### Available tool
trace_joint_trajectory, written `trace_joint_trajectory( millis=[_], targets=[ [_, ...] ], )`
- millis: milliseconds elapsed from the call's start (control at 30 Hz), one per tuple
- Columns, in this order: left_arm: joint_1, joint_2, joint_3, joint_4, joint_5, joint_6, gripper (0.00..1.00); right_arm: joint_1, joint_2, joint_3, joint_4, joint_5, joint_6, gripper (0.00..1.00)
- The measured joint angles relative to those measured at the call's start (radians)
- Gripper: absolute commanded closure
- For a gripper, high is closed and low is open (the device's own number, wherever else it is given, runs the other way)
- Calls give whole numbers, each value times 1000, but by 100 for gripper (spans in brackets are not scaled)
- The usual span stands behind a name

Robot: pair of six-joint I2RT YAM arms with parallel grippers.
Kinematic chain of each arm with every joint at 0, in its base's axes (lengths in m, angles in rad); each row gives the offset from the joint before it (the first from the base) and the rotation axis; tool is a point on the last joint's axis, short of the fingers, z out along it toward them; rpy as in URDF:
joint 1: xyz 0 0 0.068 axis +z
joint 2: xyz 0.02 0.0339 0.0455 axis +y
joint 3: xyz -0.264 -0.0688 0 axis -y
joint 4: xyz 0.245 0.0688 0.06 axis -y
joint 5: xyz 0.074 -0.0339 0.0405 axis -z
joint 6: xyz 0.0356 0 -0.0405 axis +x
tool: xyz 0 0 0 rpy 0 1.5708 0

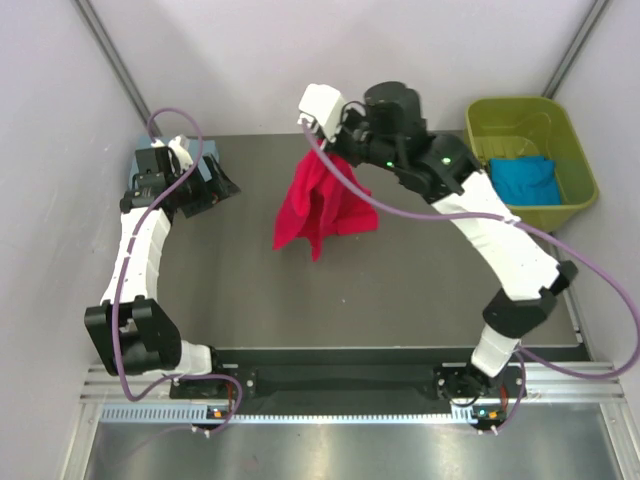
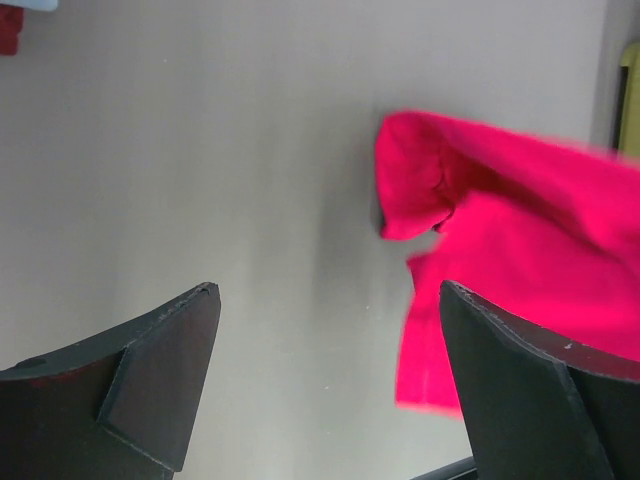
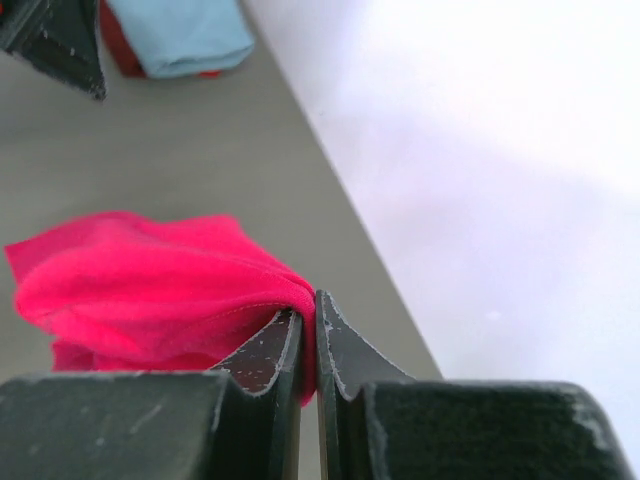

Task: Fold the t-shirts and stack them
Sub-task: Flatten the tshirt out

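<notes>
Pinching the bright red t-shirt (image 1: 322,212), right gripper (image 3: 312,305) dangles it bunched (left gripper (image 2: 328,286) wide).

No text, label, brand, number or sign can be read in any of the views. The bright red t-shirt (image 3: 150,270), pinched between the closed fingers of the right gripper (image 3: 316,300), is seen as plain cloth without print.
</notes>
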Motion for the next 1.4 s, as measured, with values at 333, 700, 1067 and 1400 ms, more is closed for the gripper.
trace_joint_trajectory(
  millis=[333, 700, 1067, 1400],
  targets=[
    [0, 35, 0, 21, 21, -16, 6, -450, -342, -558, 77, -48, 42, 100],
    [0, 60, 0, 20, 21, -11, 6, -618, -268, -1052, 77, -53, 35, 52],
    [0, 76, 0, 19, 20, 11, 5, -259, -266, -885, 54, -220, -39, 53],
    [2, 47, 0, 13, 17, 36, 5, -97, 82, -859, -27, -312, -62, 61]
  ],
)
